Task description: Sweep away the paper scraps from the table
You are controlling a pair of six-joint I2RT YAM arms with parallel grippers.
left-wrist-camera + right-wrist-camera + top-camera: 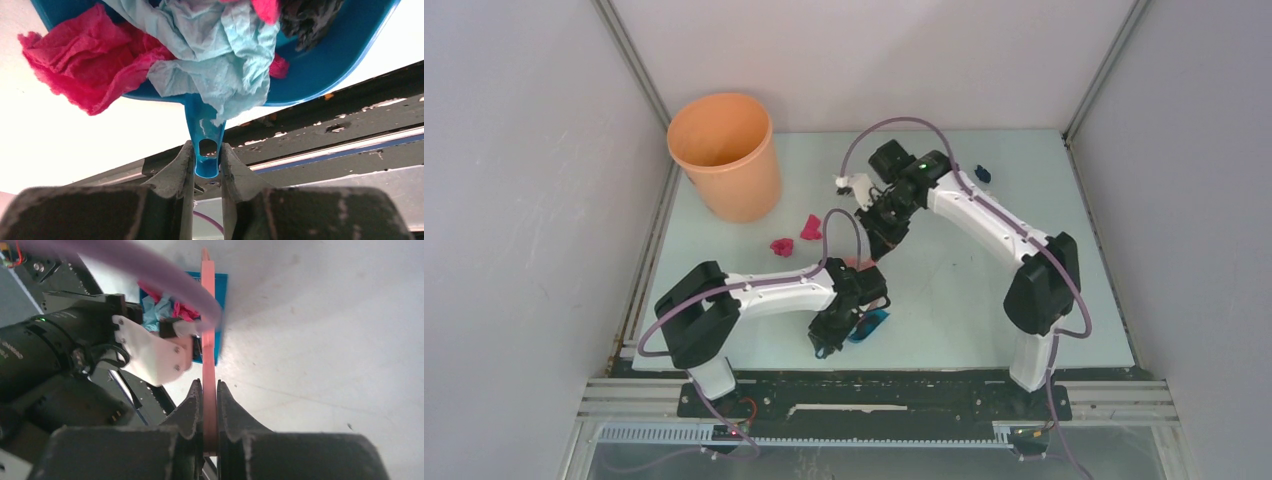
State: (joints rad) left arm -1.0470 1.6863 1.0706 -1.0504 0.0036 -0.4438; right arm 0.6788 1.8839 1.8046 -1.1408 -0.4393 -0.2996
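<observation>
While left end effector (206, 161) tight on dustpan (320, 65), right end effector (209, 395) on brush (208, 315): magenta scraps (782, 245) before orange bucket (724, 155).

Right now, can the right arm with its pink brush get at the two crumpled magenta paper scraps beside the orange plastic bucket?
Probably yes: the crumpled magenta scraps lie just left of the right gripper, with open pale green table between.

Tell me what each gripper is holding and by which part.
Left gripper: the blue dustpan, pinched at the tip of its handle. Right gripper: the pink brush, clamped on its flat handle.
</observation>
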